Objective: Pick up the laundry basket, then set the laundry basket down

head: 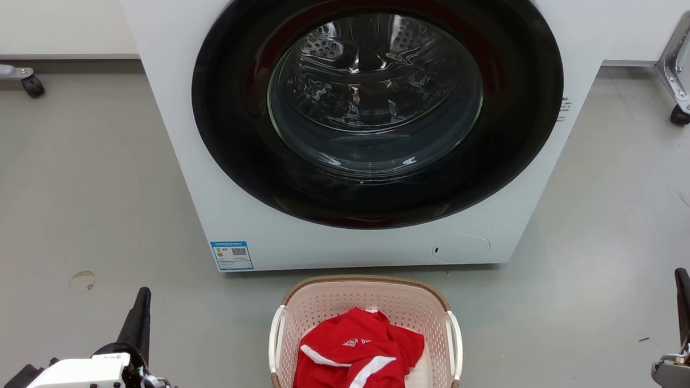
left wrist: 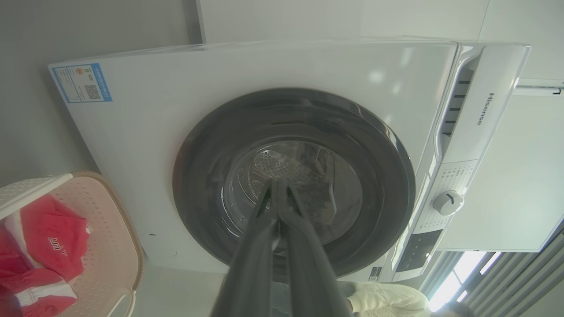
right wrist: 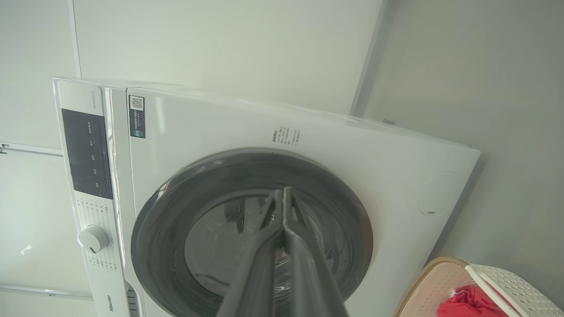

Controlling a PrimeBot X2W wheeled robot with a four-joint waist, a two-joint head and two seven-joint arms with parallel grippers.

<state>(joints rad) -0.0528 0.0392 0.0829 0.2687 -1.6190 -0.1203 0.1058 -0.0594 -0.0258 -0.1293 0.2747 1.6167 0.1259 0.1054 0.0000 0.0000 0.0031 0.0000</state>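
Note:
The laundry basket is pale pink perforated plastic with a brown woven-look rim and white side handles. It stands on the floor at the bottom centre of the head view, in front of the washing machine, with a red garment lying in it. My left gripper points up at the lower left, well left of the basket, shut and empty. At the right edge my right gripper is also shut and empty, far right of the basket. The basket shows at the left wrist view's lower left, and the basket at the right wrist view's lower right.
A white front-loading washing machine with a dark round door, shut, stands just behind the basket. Castor legs of frames sit at the far left and far right. Grey floor lies on both sides of the basket.

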